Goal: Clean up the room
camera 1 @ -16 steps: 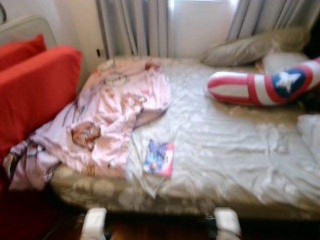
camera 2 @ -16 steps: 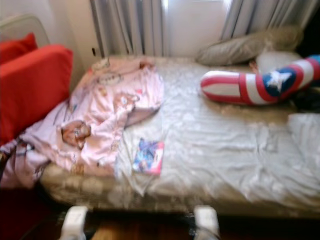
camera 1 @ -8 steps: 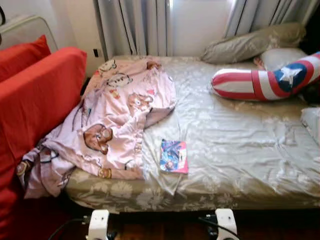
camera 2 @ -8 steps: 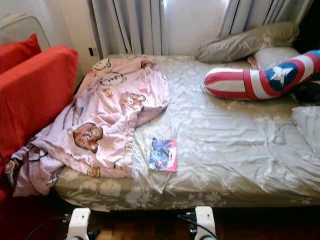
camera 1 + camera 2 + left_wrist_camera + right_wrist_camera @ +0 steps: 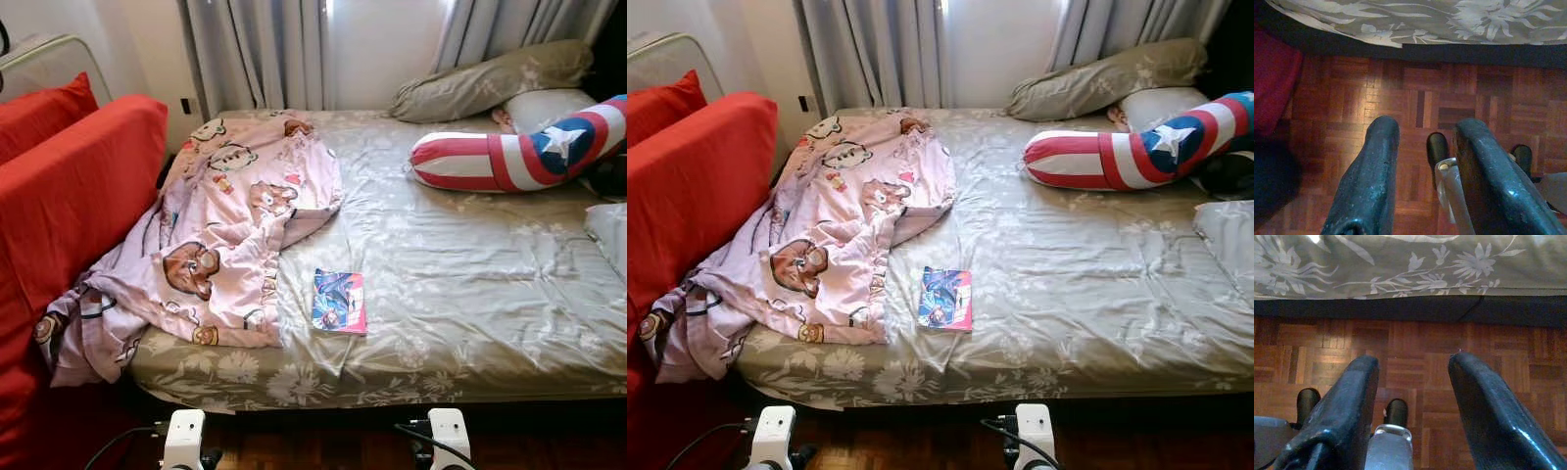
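Robot is standing at the front edge of the bed (image 5: 549,323), both arms hanging low. Left gripper (image 5: 1422,171) and right gripper (image 5: 1413,406) are pointing at the parquet floor (image 5: 1415,347) just off the bed skirt, fingers spread apart w/ nothing between them.

Things to tidy: pink cartoon blanket (image 5: 230,225) is bunching over the bed's left edge, its lower corner spilling off toward the red sofa (image 5: 69,186). A small book (image 5: 339,302) is lying flat near the front edge, just beside the blanket hem, not under it. Stars-and-stripes pillow (image 5: 519,157) is sitting at the back right corner, near two grey-green pillows.

Risks, as I judge them: grabbing the blanket first could drag or flip the book off the front edge; loose fabric may slip from a two-finger pinch; a dangling cable by the arms could snag when lifting.

Writing: book cover shows colourful figures, but no text is legible; no brands readable anywhere.
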Motion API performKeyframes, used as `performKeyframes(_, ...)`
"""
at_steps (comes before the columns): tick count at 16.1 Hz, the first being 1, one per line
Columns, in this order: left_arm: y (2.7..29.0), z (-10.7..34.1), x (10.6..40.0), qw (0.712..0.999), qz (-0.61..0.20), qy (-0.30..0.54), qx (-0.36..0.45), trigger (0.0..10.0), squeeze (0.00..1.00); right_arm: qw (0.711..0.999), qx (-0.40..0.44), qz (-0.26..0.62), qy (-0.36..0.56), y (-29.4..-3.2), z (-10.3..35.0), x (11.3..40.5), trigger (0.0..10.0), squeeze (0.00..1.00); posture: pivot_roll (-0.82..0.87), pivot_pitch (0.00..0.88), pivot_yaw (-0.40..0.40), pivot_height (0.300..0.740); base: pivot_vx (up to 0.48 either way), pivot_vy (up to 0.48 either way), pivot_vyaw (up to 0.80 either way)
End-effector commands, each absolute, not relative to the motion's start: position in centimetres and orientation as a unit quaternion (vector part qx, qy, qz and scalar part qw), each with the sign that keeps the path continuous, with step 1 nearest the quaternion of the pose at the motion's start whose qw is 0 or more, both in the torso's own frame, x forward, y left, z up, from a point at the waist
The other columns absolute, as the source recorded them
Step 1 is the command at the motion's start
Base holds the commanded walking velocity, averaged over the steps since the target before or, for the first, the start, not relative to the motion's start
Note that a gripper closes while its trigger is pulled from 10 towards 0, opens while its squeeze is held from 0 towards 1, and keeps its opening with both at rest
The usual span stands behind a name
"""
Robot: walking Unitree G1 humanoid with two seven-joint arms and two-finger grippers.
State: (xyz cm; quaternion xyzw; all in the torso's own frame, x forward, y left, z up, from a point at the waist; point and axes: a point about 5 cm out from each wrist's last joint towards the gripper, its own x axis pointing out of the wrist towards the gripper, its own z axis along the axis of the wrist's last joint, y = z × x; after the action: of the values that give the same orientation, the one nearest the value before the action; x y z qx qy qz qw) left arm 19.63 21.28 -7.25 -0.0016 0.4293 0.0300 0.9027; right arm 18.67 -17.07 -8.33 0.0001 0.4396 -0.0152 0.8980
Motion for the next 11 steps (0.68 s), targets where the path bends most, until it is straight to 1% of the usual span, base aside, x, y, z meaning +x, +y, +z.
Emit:
performKeyframes(1, 21.4, -7.4, 19.3, 0.901, 0.031, 0.433, -0.006, 10.0, 0.00, 0.898, -0.003, -0.019, 0.439, -17.2, -8.3, 18.7, 10.0, 0.00, 0.04, 0.000, -0.007, 0.740, 0.000, 0.000, 0.00)
performKeyframes(3, 20.8, -7.7, 19.0, 0.897, 0.025, 0.441, 0.003, 10.0, 0.00, 0.906, -0.023, -0.020, 0.421, -17.4, -8.0, 19.1, 10.0, 0.00, 0.04, 0.000, -0.003, 0.740, 0.000, 0.000, 0.80)
performKeyframes(5, 20.4, -7.8, 18.9, 0.896, 0.024, 0.444, 0.006, 10.0, 0.00, 0.906, -0.008, -0.029, 0.422, -17.4, -8.0, 19.1, 10.0, 0.00, 0.04, 0.000, -0.004, 0.740, 0.000, 0.000, 0.80)
performKeyframes(7, 20.2, -7.9, 18.8, 0.895, 0.036, 0.445, -0.012, 10.0, 0.00, 0.909, -0.006, -0.032, 0.416, -17.5, -7.9, 19.2, 10.0, 0.00, 0.04, 0.000, -0.007, 0.740, 0.000, 0.000, 0.00)
performKeyframes(10, 20.1, -7.8, 19.1, 0.895, 0.039, 0.443, -0.015, 10.0, 0.00, 0.912, -0.006, -0.029, 0.409, -17.2, -7.7, 19.7, 10.0, 0.00, 0.05, 0.000, -0.009, 0.740, 0.000, 0.000, 0.00)
performKeyframes(11, 19.9, -7.7, 19.4, 0.897, 0.039, 0.441, -0.018, 10.0, 0.00, 0.913, -0.020, -0.024, 0.407, -17.1, -7.6, 20.0, 10.0, 0.00, 0.05, 0.000, -0.008, 0.740, 0.000, 0.000, 0.00)
